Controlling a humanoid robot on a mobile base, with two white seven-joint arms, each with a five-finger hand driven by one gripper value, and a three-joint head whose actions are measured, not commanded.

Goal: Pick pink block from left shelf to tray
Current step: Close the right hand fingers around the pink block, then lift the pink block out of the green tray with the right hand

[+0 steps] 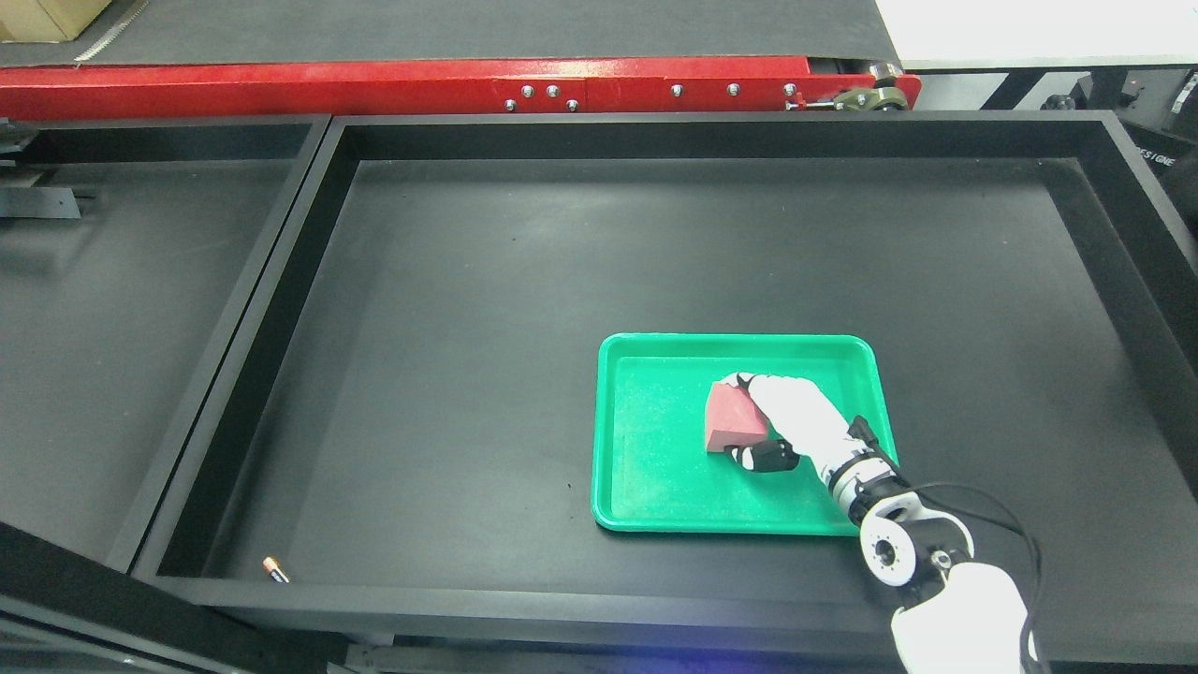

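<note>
- The green tray (655, 468) lies loose in the big black bin (468, 281); a sideways drag could shift it.
- The right hand (781, 417) has its fingers wrapped around the pink block (732, 423), low over the tray's middle.
- An early release could make the block tip or bounce.

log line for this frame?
right hand: shut on pink block | block: over green tray | left arm: not in view

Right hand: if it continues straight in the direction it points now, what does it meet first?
The right hand points up-left and already grips the pink block over the green tray. Beyond the block, the tray's floor and left rim come first; its height is unclear.
</note>
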